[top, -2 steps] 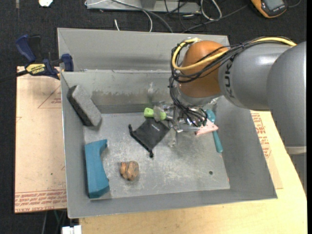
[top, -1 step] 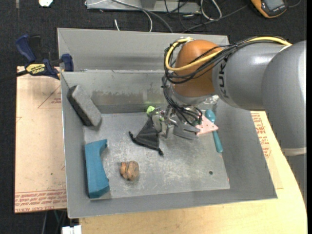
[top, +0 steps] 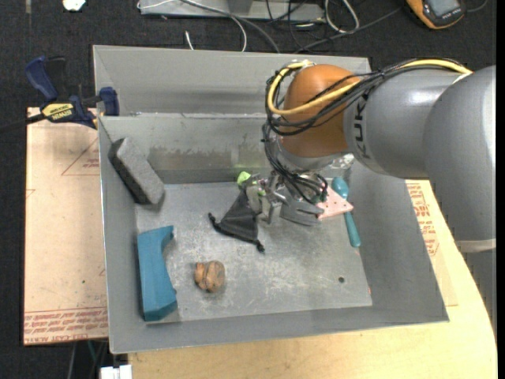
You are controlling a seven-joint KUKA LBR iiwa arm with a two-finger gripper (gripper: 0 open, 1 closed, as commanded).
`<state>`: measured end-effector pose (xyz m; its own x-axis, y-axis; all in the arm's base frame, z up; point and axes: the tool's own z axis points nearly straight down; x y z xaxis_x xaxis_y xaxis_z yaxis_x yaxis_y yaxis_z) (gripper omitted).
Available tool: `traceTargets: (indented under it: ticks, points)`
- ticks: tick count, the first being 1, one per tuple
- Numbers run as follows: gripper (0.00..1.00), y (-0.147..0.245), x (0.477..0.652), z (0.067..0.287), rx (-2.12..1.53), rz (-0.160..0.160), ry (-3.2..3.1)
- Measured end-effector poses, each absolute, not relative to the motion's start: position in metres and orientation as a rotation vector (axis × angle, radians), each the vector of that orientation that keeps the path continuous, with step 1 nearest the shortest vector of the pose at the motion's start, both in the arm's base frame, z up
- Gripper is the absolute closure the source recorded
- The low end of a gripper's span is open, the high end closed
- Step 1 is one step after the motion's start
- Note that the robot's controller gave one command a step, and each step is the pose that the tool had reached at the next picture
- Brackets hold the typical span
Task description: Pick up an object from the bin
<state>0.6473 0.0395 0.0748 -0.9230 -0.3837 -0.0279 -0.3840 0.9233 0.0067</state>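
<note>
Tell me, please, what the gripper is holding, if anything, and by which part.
It cannot be told: the gripper sits at the upper corner of the black triangular piece, but no clear hold is visible.

Arm [top: 426,125] reaches in, gripper [top: 267,202] pointing down.

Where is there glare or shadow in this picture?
Camera view: the bin's back wall gleams pale; the arm's grey shell carries a soft sheen; shadow pools beneath the orange wrist cover; the grey block throws a small dark shadow at its lower end.
</note>
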Motion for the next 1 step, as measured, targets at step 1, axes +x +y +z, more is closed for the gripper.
traceTargets:
  ticks: [1]
  points:
    - [1.00,0.0386,0.6253,0.2369,-0.557,0.020,3.060]
